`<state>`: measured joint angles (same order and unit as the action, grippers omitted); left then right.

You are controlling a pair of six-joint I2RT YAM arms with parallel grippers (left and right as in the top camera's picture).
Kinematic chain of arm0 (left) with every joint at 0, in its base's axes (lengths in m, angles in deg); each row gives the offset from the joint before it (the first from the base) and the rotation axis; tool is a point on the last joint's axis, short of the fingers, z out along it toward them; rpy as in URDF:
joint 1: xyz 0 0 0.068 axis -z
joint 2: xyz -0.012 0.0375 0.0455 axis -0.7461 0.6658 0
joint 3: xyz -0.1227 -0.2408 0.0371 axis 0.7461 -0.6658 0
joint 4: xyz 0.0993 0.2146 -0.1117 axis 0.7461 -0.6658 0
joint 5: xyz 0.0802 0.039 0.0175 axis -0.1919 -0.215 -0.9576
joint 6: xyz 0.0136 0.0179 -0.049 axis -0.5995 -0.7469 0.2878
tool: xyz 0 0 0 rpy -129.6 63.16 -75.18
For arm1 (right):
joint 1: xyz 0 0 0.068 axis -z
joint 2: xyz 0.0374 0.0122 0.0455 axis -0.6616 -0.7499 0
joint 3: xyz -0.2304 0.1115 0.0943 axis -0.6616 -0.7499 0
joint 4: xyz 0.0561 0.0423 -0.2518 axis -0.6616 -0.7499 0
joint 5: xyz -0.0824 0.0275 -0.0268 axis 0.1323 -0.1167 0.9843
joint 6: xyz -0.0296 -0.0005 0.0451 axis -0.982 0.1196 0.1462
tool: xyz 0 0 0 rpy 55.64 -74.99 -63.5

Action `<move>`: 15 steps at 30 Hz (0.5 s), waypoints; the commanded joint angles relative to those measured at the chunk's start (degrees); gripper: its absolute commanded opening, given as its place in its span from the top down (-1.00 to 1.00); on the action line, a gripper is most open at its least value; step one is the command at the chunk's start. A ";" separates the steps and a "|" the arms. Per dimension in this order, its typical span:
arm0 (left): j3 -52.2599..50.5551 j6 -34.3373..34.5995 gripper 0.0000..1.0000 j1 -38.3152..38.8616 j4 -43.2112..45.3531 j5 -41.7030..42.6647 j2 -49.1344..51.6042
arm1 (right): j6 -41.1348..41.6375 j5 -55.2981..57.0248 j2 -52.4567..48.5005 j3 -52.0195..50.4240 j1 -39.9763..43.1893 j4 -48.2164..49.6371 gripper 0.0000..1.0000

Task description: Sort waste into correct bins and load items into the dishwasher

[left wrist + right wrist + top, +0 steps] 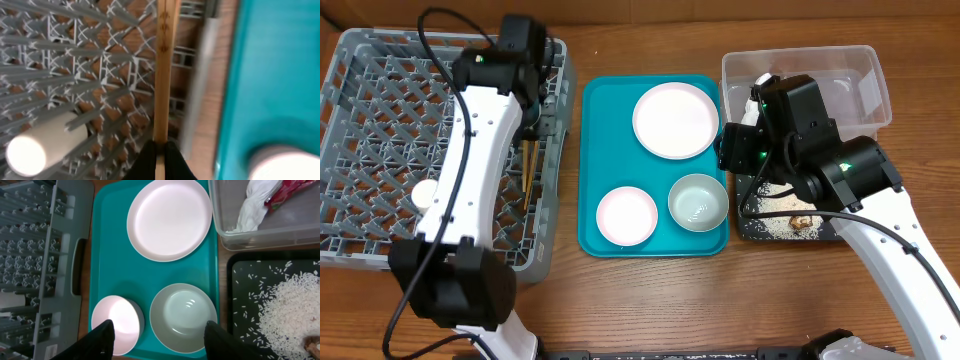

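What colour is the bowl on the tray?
The bowl is pale green; the right wrist view shows it best.

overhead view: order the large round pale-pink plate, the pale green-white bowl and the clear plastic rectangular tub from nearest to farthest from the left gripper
1. large round pale-pink plate, at the back of the teal tray, nearest the left gripper.
2. pale green-white bowl, at the tray's front right corner.
3. clear plastic rectangular tub, far right, beyond the tray.

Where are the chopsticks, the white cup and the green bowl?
chopsticks (161,75), left wrist view, middle of the shaft.
white cup (52,140), left wrist view, its side wall.
green bowl (183,317), right wrist view, inner bottom.
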<state>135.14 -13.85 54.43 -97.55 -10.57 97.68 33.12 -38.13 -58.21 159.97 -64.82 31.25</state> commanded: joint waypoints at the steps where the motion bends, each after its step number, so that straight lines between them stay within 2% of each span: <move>1: -6.43 -3.52 0.92 -2.19 4.02 -0.42 1.18 | 0.26 0.11 0.52 1.11 0.00 0.15 -0.18; 8: -12.59 -6.49 0.81 -2.40 12.22 -0.35 1.29 | 0.28 0.09 0.52 1.11 0.00 0.17 -0.18; 12: -12.20 -6.60 0.67 -2.29 11.52 2.78 1.05 | 0.28 0.07 0.52 1.11 0.00 0.15 -0.18; 15: -8.94 -3.76 0.53 -2.25 7.43 7.69 0.63 | 0.26 0.11 0.52 1.11 0.00 0.13 -0.18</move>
<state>123.20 -19.18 51.92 -87.63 -8.55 98.92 33.12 -38.13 -58.21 159.95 -64.80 31.27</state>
